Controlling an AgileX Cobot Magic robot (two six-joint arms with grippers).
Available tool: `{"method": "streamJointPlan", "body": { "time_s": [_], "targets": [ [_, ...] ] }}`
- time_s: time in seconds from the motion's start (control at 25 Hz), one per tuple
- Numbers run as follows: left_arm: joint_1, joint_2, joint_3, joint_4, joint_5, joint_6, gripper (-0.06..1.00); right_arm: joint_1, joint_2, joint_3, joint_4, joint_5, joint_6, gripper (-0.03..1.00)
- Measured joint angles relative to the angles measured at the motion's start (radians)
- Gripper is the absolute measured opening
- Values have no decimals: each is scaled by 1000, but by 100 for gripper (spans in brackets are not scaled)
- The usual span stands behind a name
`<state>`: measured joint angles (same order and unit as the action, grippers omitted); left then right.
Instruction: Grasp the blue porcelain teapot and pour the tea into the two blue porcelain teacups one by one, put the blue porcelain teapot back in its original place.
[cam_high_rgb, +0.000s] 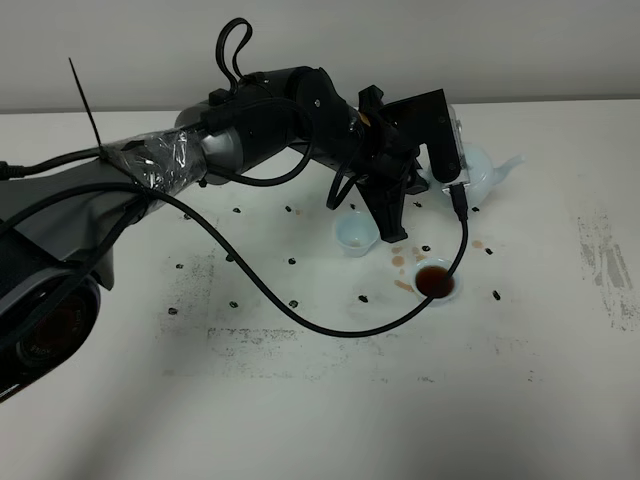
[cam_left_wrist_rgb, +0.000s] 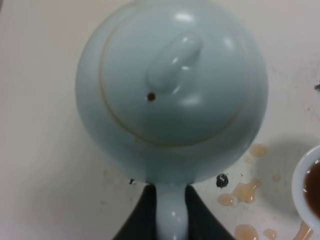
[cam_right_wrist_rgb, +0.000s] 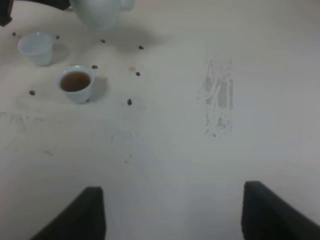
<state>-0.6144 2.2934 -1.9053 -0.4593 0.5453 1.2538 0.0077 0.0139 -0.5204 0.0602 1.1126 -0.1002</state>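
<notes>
The left end effector (cam_left_wrist_rgb: 171, 202) is clamped on the loop handle of the pale sky-blue glossy round-bodied porcelain teapot (cam_left_wrist_rgb: 172, 85). Its black fingers (cam_left_wrist_rgb: 142, 215) press the handle from either side. The pot's body sits just beyond the fingertips, and its short curved spout points away from the arm toward the right of the surface. The domed lid is seated, smooth and shiny, with an elongated knob and a small dark vent hole beside it. From where I stand I can tell that the pot's base is clear of the surface.

In front of the arm's wrist stands the empty pale-blue handleless porcelain teacup (cam_high_rgb: 357, 236), bowl-shaped on a narrow foot. The tea-filled teacup (cam_high_rgb: 436, 282) of the same shape stands close by to its right, holding dark brown liquid. Both are near the pot but apart from it. Amber tea puddles (cam_high_rgb: 405, 262) lie between them on the matte off-white surface (cam_high_rgb: 300, 400), which is speckled black and scuffed grey.

The right end effector (cam_right_wrist_rgb: 172, 220) hangs well apart from all this, fingers spread wide with nothing between them.
</notes>
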Motion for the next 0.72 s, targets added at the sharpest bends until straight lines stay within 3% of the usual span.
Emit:
{"method": "streamJointPlan", "body": {
  "time_s": [0.72],
  "targets": [
    [0,64,0,37,12,-21,4,0,0,0,0,0,0,56]
  ]
}}
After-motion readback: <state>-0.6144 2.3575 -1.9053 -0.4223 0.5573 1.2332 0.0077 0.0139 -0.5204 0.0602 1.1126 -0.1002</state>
